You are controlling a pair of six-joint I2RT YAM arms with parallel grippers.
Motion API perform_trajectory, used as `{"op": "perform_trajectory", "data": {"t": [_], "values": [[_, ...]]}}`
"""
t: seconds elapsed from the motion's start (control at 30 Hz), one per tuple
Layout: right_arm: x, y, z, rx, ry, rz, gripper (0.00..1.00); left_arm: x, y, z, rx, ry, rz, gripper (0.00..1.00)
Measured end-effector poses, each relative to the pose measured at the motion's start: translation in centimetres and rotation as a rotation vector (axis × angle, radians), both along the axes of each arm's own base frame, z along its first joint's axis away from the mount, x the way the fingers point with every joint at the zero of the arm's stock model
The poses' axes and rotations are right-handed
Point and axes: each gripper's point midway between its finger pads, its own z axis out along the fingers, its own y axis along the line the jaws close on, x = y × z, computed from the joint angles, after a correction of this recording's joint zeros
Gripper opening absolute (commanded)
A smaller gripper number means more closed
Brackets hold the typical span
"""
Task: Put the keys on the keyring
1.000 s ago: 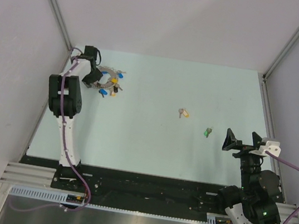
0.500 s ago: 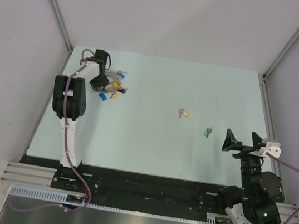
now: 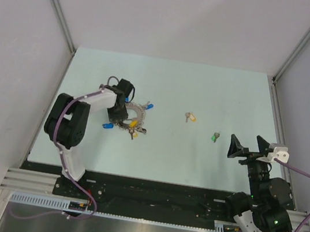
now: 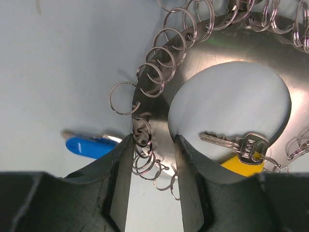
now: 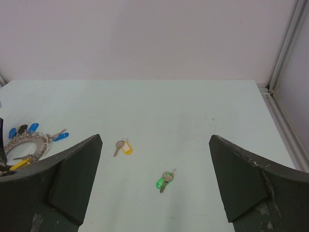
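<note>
Left of centre, the left gripper (image 4: 152, 145) straddles the keyring's rim, still part open; a thin hold could slip. Right gripper (image 3: 247, 144) gapes wide near the green key (image 3: 215, 137), yellow key (image 3: 189, 117) beyond, both flat, likely hard to pinch

The keyring (image 4: 212, 46), a flat steel ring hung with keys, lies left on the desk; the yellow key (image 3: 190, 117) and green key (image 3: 215, 137) lie apart to its right.

Bright, even overhead light, faint shadows; soft sheen on the keyring (image 4: 203, 53).
</note>
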Motion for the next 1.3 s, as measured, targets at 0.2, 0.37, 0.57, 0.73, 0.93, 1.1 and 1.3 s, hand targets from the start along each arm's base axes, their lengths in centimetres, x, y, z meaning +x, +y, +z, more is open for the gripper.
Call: {"op": "perform_trajectory", "data": {"t": [0.2, 0.37, 0.57, 0.73, 0.93, 1.1, 1.3], "values": [[-0.1, 0.8, 0.0, -0.004, -0.002, 0.042, 1.0, -5.8, -3.7, -0.2, -0.045, 0.017, -0.092, 0.5], [-0.3, 1.3, 0.1, -0.007, -0.005, 0.073, 1.0, -9.3, -7.2, -0.2, -0.09, 0.038, -0.139, 0.57], [-0.5, 2.2, 0.2, -0.014, -0.005, 0.123, 1.0, -11.4, -11.0, 0.1, -0.154, 0.042, -0.154, 0.66], [-0.6, 3.8, 1.0, -0.032, 0.02, 0.207, 1.0, -13.3, -14.8, 0.5, -0.23, 0.05, -0.202, 0.74], [0.6, 7.6, 0.4, -0.059, 0.161, 0.36, 1.0, -14.0, -17.6, 1.7, -0.33, 0.028, -0.222, 0.82], [1.8, 10.1, -2.0, -0.043, 0.331, 0.44, 1.0, -13.1, -17.5, 5.7, -0.382, -0.093, -0.233, 0.94], [3.0, 13.7, -5.7, -0.016, 0.556, 0.547, 1.0, -10.2, -13.5, 11.7, -0.394, -0.303, -0.232, 0.98]]}}
